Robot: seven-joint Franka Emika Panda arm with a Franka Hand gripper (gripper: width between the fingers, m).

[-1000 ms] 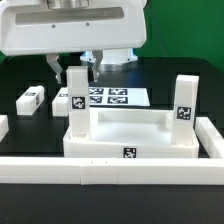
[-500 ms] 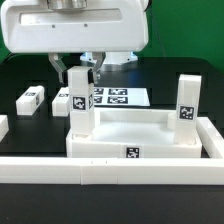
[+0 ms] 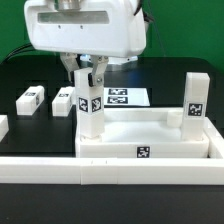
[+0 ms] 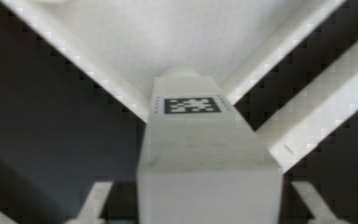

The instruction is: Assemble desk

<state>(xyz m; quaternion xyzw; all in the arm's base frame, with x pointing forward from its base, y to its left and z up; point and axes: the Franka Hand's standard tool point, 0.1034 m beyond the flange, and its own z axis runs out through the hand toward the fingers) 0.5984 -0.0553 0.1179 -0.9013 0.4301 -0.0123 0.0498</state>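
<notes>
At the exterior view's left, 1 loose leg (image 3: 32,99) and another loose leg (image 3: 64,100) lie flat on the black counter (image 3: 20,75). Next, the jaws are clenched on the upright leg (image 3: 90,105), which stands at the tabletop's (image 3: 110,148) left corner. A second upright leg (image 3: 196,100) stands at its right corner.

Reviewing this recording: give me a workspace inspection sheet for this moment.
Surface: black table, white border bars along its edges.
Job's things: tabletop carries the leg under the tool and a second upright leg; two loose legs lie flat on the table.
Clutter: marker board.
Grippers: tool straddles its leg's top; grip unclear.
Cables: black cables by the robot arm.
Surroundings: green backdrop.
</notes>
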